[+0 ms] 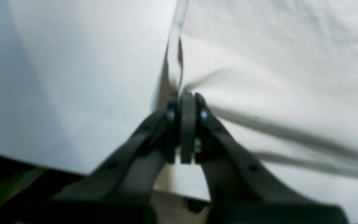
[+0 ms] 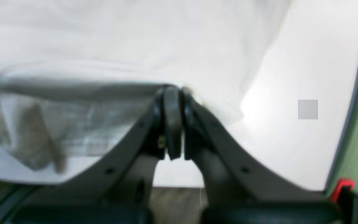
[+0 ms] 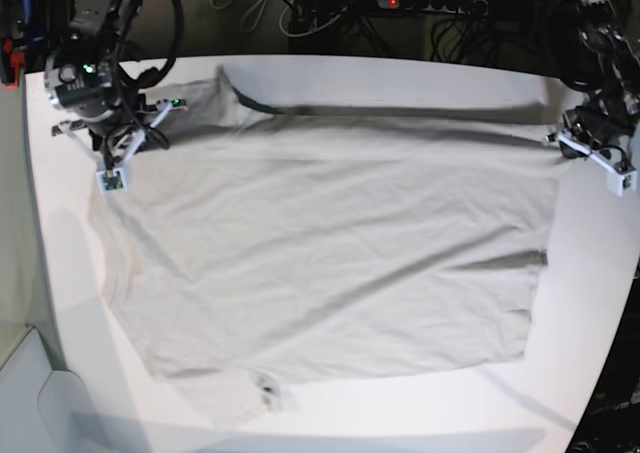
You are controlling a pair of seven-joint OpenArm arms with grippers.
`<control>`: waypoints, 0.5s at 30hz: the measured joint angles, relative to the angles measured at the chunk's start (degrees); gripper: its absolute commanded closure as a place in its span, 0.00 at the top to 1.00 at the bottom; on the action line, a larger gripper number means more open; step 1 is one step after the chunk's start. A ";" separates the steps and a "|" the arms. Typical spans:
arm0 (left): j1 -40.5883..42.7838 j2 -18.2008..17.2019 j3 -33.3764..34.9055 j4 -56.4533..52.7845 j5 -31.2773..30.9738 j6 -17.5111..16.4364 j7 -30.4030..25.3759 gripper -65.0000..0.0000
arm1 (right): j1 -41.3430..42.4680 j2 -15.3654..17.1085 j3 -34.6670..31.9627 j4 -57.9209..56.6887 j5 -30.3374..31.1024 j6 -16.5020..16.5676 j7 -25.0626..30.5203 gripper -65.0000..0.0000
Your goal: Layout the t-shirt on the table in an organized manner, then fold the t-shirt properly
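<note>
- The right gripper (image 3: 150, 113), seen at 10 o'clock in the base view, is pinching the t-shirt (image 3: 330, 243) at its upper left corner; in the right wrist view its jaws are pressing together on a raised fold of the cloth.
- The t-shirt is lying spread across the middle of the table (image 3: 400, 413), its far edge being held taut between the two grippers and lifting slightly off the surface.
- Wrinkles are running diagonally across the fabric, and a small label (image 3: 267, 387) is showing near the shirt's edge at 7 o'clock.
- A darker seam edge (image 3: 262, 104) is showing along the far border at 11 o'clock.
- The left gripper (image 3: 558, 139), at 2 o'clock in the base view, is clamping the shirt's upper right corner; in the left wrist view its jaws are closing on the cloth edge, with tension creases radiating toward 4 o'clock.
- Bare table is showing at 9 o'clock in the left wrist view.
</note>
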 measured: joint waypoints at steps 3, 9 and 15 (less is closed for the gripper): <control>-0.24 0.00 0.00 0.00 -0.22 0.00 -0.74 0.00 | 1.29 0.17 0.00 0.00 0.22 0.00 0.11 0.00; -1.31 0.04 0.00 -0.02 0.20 0.00 0.02 0.00 | 2.84 0.15 -0.28 0.00 0.20 0.00 -0.31 0.00; -2.75 0.04 -0.02 0.00 -0.13 0.00 -0.04 0.00 | 5.16 0.20 -0.35 0.00 0.22 0.00 -0.11 0.00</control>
